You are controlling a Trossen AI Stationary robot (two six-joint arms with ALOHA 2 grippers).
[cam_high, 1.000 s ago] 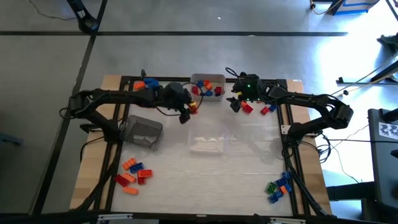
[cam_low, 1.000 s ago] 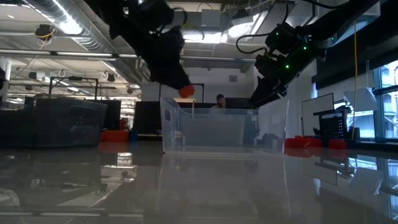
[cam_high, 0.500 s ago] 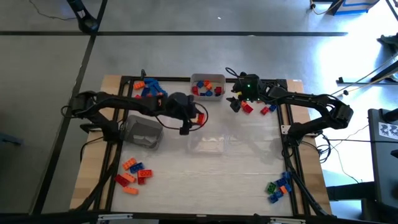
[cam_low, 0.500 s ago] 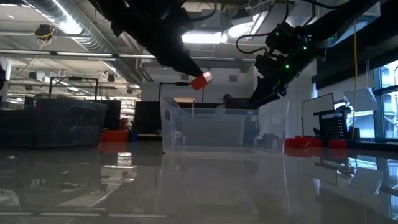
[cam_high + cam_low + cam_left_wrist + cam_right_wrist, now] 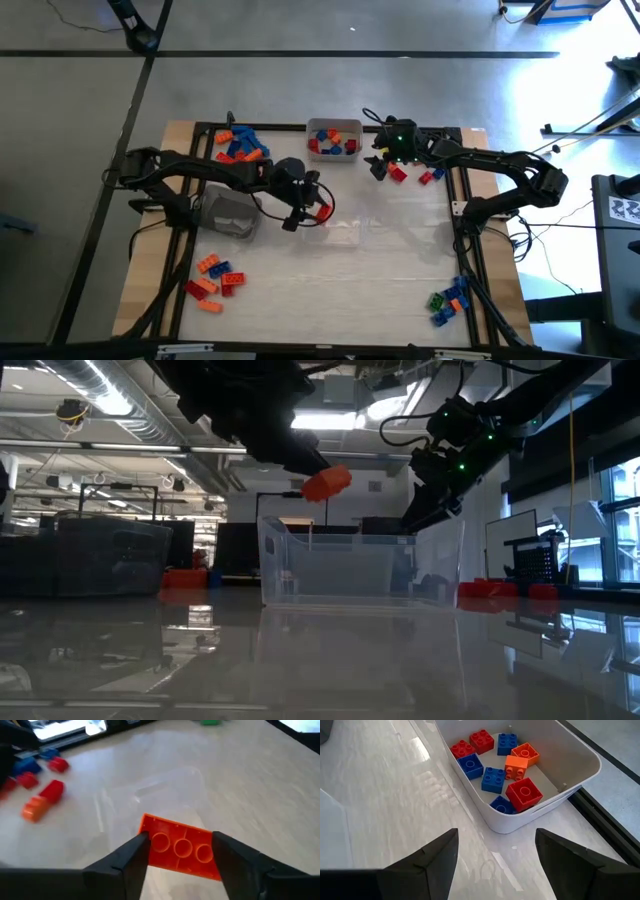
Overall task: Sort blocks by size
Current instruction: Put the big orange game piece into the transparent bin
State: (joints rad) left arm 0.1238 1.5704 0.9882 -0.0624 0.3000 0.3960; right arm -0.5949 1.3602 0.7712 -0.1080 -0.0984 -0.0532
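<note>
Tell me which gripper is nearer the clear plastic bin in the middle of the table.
Left. The left gripper holds an orange brick at the clear bin's edge; the right gripper, empty, waits farther back near the white bin.

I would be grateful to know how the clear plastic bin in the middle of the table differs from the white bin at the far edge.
The clear plastic bin is see-through, while the white plastic bin is opaque. The white bin holds a handful of red, blue and orange studded bricks; no bricks show in the clear bin. The left gripper holds an orange brick above the clear bin; the open right gripper is beside the white one. Both are open-topped.
</note>
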